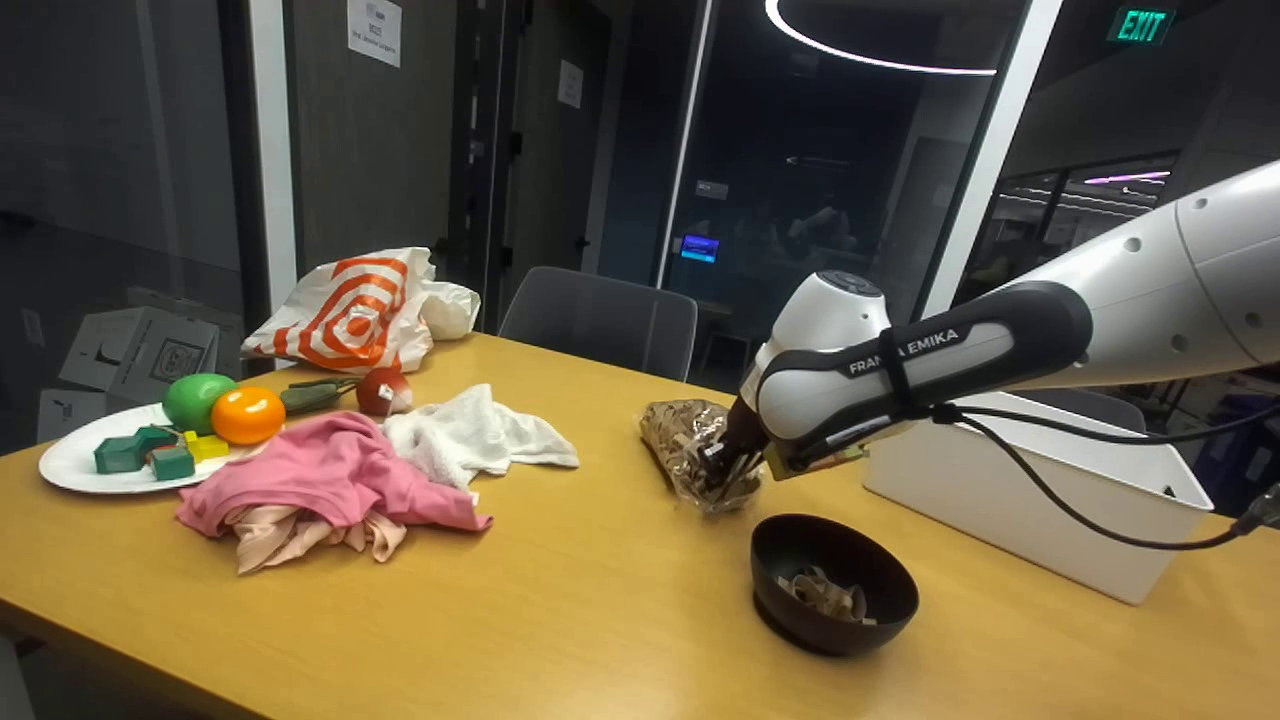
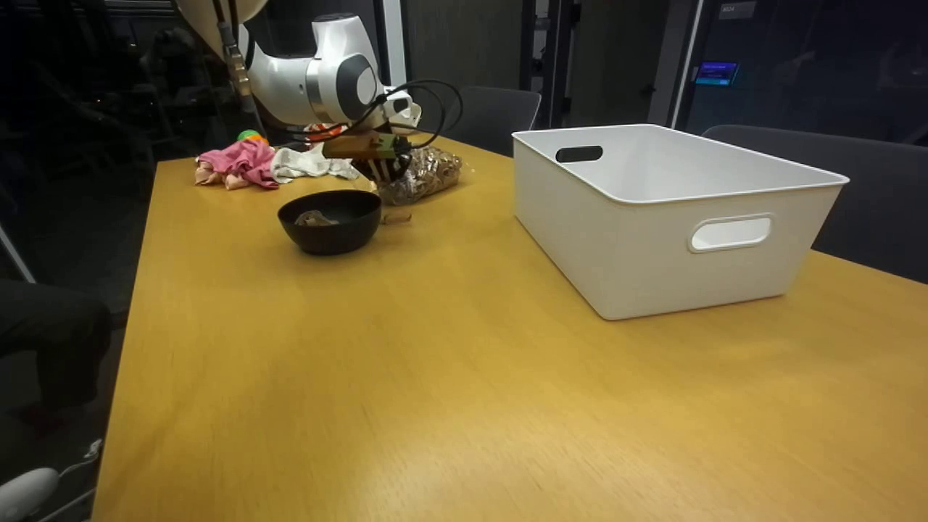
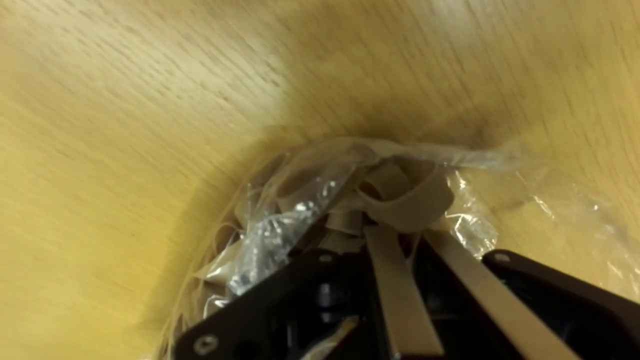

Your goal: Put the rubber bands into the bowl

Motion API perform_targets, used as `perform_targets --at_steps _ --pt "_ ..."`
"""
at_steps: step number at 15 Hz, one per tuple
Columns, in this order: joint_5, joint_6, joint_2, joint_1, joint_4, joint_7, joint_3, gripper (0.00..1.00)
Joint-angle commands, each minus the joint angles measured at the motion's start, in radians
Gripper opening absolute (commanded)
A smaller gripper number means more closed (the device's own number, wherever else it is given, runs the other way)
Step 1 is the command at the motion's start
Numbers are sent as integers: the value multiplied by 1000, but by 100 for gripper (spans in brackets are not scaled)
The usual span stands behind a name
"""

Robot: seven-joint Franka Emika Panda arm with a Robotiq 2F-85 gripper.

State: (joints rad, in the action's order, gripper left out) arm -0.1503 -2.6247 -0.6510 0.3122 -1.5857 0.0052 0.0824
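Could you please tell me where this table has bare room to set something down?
Free: the table between the pink cloth and the black bowl; and, in an exterior view, the wide foreground stretch before the bowl and the white bin. Crowded: around the bag of rubber bands, where the gripper is, and around the white plate and white cloth.

Bowl [image 1: 850, 553]: round, near-black, deep-sided, standing upright on the counter [image 2: 435, 362], near the bag [image 1: 680, 450] but apart from it.
Rubber bands [image 1: 828, 597] in the bowl: a small tan heap, loosely curled over one another at the bottom; how many, I can't tell.
Rubber bands [image 2: 435, 170] in the bag: many, tan, flat and wide, bent into loops and crowded inside clear, crinkled plastic that lies on the counter.
Plainest loop [image 3: 412, 205]: one broad band bent round on itself, a small hollow inside.
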Motion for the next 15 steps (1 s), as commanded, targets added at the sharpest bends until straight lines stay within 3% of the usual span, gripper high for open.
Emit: perform_targets --at_steps 1,9,15 --pt "17 73 35 -20 17 9 11 3" --pt "60 218 174 -75 -31 -16 37 3" --pt "150 443 294 -122 -74 -57 73 3"
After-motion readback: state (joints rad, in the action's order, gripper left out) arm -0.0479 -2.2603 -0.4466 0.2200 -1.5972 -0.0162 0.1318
